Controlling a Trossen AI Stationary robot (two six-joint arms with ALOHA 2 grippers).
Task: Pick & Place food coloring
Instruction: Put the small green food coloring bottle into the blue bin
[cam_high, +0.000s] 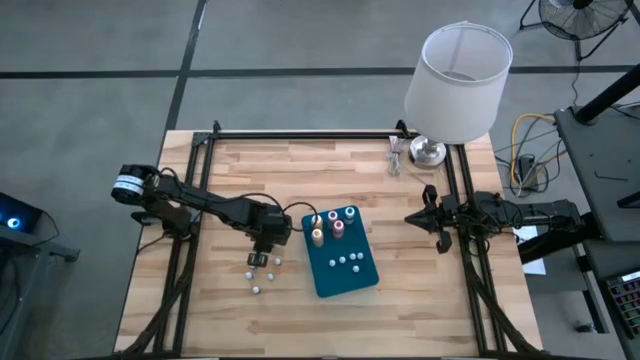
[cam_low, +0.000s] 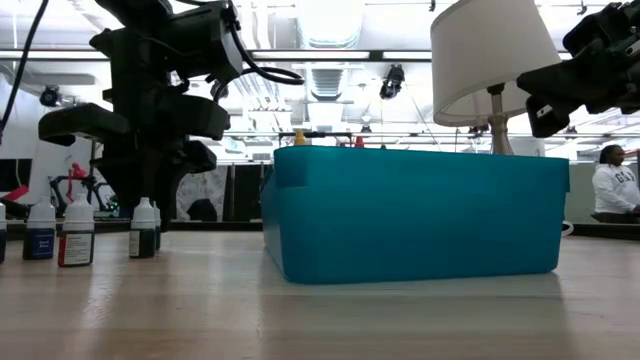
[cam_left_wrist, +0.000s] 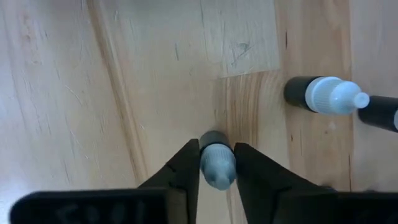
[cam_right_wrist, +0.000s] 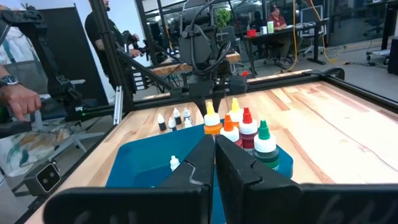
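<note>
Several small food coloring bottles with whitish caps stand on the wooden table, just left of the teal tray. My left gripper points down over them and is shut on one small bottle. Another small bottle stands free close by. In the tray's far end stand taller bottles with coloured tops, and several small ones stand in its middle. My right gripper waits shut at the table's right edge, pointing level toward the tray. My left gripper pinches the small bottle's whitish cap between its two fingers, one on each side. The fingers come from above, pointing steeply down. The bottle's dark body shows below the cap; whether its base is on the table I cannot tell.
A lamp with a white shade stands at the table's far right corner. Black frame rails run along the far, left and right edges. A person's hand shows beyond the table's near side. Bare wood lies far of the tray.
</note>
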